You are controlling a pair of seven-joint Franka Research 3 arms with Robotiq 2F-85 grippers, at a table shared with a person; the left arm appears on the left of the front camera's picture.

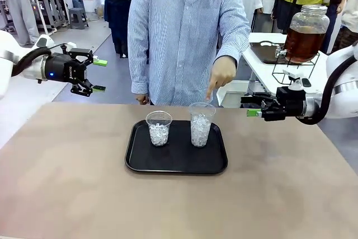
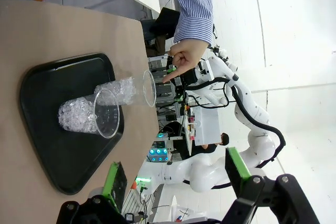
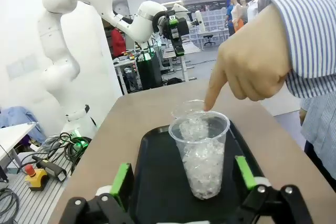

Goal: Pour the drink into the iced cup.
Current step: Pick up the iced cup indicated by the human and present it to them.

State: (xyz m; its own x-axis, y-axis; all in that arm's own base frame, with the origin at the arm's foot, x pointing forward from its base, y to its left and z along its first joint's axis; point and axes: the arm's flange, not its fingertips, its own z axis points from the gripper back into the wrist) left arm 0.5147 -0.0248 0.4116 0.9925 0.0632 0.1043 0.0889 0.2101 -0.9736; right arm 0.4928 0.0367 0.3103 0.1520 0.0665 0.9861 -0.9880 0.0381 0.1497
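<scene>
Two claws logged, both released, nothing gripped: left claw (image 1: 99,75) raised off the far left corner of the bench (image 1: 67,183), right claw (image 1: 250,106) level by its right edge, aimed inward. Between them, found black tray (image 1: 176,166) carrying short cup (image 1: 159,129) and tall cup (image 1: 200,124), both iced, apart. Observed person's hand (image 1: 221,75) pointing down just over tall cup. Located drink (image 1: 304,43) in glass dispenser (image 1: 311,22) on wire stand (image 1: 278,74), side table (image 1: 258,70) behind right arm.

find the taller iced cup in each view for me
Front view: taller iced cup on the black tray's right half.
Left wrist view: picture rolled; the upper cup, rim toward the right.
Right wrist view: centre, the nearer cup.
Shared landmark: the person's hand pointing at its rim.
</scene>
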